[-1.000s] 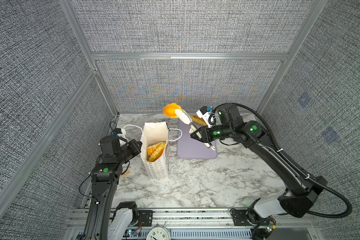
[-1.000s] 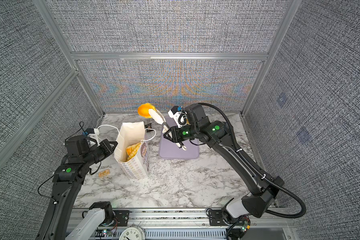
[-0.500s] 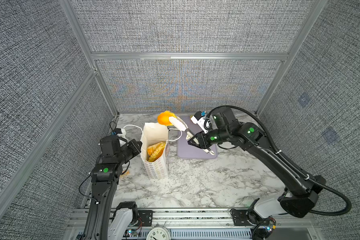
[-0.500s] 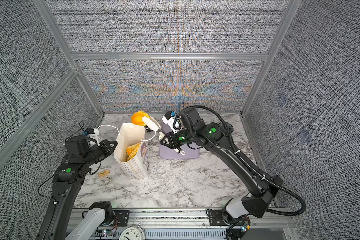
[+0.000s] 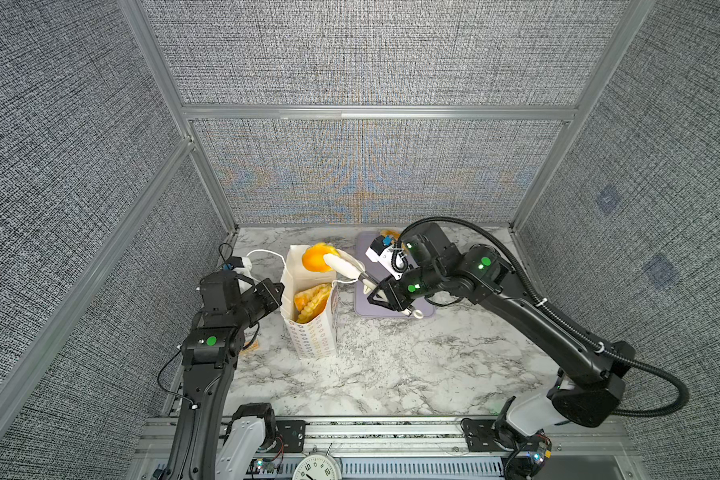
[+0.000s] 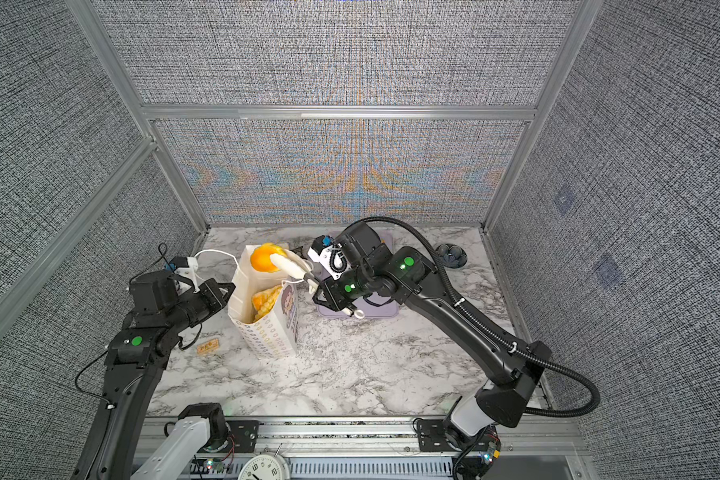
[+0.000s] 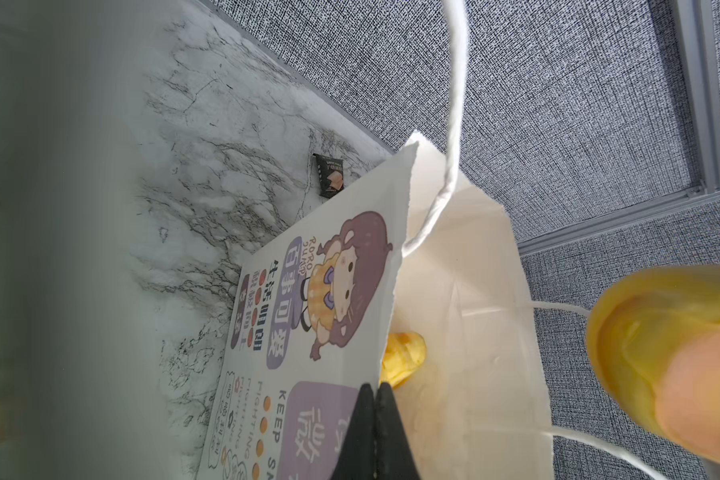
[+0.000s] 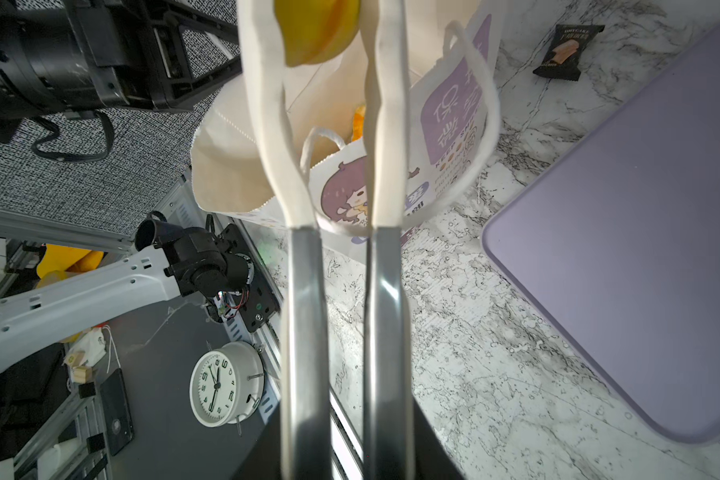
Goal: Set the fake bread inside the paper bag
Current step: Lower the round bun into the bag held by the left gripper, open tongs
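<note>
Across the marble desk (image 5: 391,365), beside a lavender tray (image 8: 620,249): steadies the upright paper bag (image 5: 313,337) by its rim, pinched flat in the closed left tool (image 7: 375,401). Hangs a round orange bun (image 5: 313,258) just above the far end of the bag's mouth, clamped between the long white tips of the right tool (image 5: 332,262). Likely calls for a straight drop onto the ridged pastry (image 5: 313,301) already inside.

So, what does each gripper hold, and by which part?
Left gripper: paper bag, by its rim. Right gripper: tongs, by the handles, clamping a yellow bun.
</note>
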